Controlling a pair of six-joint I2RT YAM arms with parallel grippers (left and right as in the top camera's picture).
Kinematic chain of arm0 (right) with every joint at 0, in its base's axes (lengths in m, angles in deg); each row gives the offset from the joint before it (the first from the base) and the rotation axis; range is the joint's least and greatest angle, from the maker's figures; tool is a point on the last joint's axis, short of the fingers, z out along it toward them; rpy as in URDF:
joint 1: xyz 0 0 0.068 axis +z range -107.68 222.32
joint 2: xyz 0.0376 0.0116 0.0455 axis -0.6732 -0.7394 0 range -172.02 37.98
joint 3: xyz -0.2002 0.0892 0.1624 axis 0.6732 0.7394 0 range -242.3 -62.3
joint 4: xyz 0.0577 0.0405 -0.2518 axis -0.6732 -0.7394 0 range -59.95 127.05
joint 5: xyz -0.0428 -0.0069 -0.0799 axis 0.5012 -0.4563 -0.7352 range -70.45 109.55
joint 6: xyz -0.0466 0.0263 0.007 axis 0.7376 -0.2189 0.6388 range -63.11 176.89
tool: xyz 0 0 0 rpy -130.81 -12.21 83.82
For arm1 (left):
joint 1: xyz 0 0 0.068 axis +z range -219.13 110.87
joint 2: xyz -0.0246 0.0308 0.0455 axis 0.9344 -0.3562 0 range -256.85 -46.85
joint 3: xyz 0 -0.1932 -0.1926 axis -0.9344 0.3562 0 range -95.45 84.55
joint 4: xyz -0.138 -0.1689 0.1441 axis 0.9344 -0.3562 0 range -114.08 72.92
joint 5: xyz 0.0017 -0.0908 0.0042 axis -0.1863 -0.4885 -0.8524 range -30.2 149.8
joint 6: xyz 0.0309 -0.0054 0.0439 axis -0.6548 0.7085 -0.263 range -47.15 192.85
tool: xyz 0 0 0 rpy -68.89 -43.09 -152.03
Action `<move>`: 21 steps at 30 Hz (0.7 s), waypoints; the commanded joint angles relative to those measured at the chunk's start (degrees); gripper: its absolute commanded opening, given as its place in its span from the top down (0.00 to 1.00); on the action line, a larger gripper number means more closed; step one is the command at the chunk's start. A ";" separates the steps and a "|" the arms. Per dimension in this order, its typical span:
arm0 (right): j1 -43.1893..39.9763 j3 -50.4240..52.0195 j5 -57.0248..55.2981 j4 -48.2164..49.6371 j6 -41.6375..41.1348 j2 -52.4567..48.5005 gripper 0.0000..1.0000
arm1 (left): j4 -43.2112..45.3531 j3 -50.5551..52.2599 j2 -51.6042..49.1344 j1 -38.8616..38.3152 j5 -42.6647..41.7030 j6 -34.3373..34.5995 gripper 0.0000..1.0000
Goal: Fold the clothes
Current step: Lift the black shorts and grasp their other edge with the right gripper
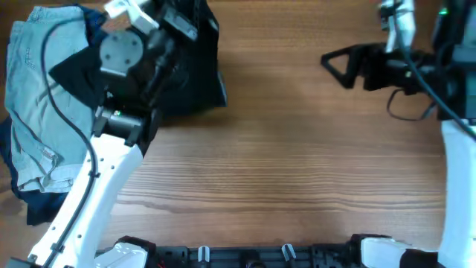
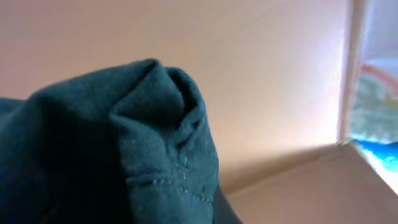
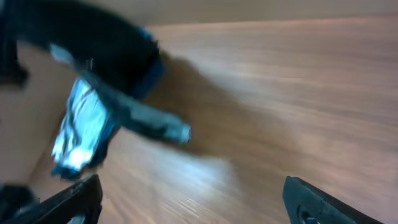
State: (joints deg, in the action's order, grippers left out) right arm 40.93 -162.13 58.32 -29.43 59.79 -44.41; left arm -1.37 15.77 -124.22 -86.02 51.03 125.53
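Note:
A dark teal garment (image 1: 195,83) hangs bunched at the back left of the table. My left gripper (image 1: 172,28) is above it and appears shut on it. In the left wrist view the garment's stitched fold (image 2: 149,162) fills the lower left right at the jaws, and the fingers themselves are hidden. My right gripper (image 1: 336,64) is open and empty above the back right of the table. Its two fingertips show wide apart in the right wrist view (image 3: 199,205), over bare wood. That blurred view also shows the dark garment (image 3: 93,37) at the upper left.
A pile of clothes lies at the left edge: a light grey-blue garment (image 1: 33,112) on top of dark navy cloth (image 1: 37,205). The wooden table (image 1: 297,164) stretches between the arms. The arm bases stand along the front edge.

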 commanded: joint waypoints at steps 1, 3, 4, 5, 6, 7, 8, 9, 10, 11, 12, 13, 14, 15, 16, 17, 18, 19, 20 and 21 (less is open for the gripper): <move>7.32 6.67 3.96 5.11 9.73 -0.66 0.04 | 1.25 -5.18 1.25 -0.85 1.11 0.33 0.96; 12.28 13.75 4.90 13.92 11.87 -0.66 0.03 | 1.46 -5.22 1.29 -1.01 1.11 0.55 0.96; 14.71 18.29 5.05 20.06 13.31 -0.66 0.02 | 1.46 -5.22 1.29 -1.01 0.46 0.52 0.96; 16.28 21.73 5.03 25.40 14.16 -0.68 0.02 | 1.46 -5.22 1.42 -1.01 -0.50 0.55 0.96; 17.03 23.76 5.22 28.61 15.39 -0.87 0.02 | 1.31 -5.22 1.68 -1.01 -1.25 0.55 0.96; 17.38 25.20 5.49 31.06 16.70 -1.38 0.02 | 1.20 -5.22 2.12 -0.98 -1.66 0.52 0.96; 17.42 25.73 5.46 31.82 18.18 -1.97 0.01 | 1.14 -5.22 2.69 -0.96 -1.88 0.52 0.96; 17.40 25.73 5.40 31.76 20.31 -2.86 0.02 | 0.39 -5.22 3.41 -0.96 -1.88 0.52 0.96; 17.40 25.73 5.16 31.78 21.29 -3.39 0.01 | -0.15 -5.22 3.78 -0.96 -1.90 0.52 0.96; 17.40 25.73 4.50 31.89 21.77 -3.78 0.02 | -0.83 -5.22 4.24 -0.96 -2.19 0.50 0.96; 17.40 25.73 2.23 32.24 22.67 -5.07 0.02 | -1.57 -5.22 4.85 -0.96 -2.84 0.50 0.96; 17.40 25.73 0.74 32.54 22.67 -5.70 0.01 | -1.81 -5.22 5.27 -0.96 -3.39 0.50 0.96; 17.40 25.73 -0.92 32.94 22.69 -6.56 0.02 | -1.81 -5.22 5.60 -0.96 -4.13 0.50 0.96; 17.40 25.73 -1.88 33.35 22.64 -7.17 0.01 | -1.79 -5.22 5.81 -0.96 -4.98 0.50 0.96; 17.40 25.73 -1.92 33.86 22.64 -7.65 0.00 | -1.84 -5.22 6.01 -0.96 -5.60 0.52 0.96; 17.40 25.73 -1.95 34.69 22.64 -8.20 0.00 | -2.03 -5.22 6.03 -0.96 -6.05 0.52 0.96; 17.40 25.73 -2.89 35.87 22.58 -8.85 0.00 | -2.56 -5.22 6.03 -0.96 -6.88 0.52 0.96; 17.40 25.73 -3.58 36.35 22.60 -9.14 0.00 | -3.13 -5.22 6.03 -0.96 -7.28 0.52 0.96; 17.40 25.73 -4.57 36.96 22.60 -9.64 0.00 | -3.78 -5.22 6.12 -0.96 -7.78 0.52 0.96; 17.40 25.73 -4.55 37.53 22.64 -10.80 0.00 | -4.22 -5.22 6.14 -0.96 -8.61 0.52 0.96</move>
State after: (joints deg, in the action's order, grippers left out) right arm 58.28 -136.65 55.23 7.16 81.25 -53.09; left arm -6.09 11.95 -119.95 -86.67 44.91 125.95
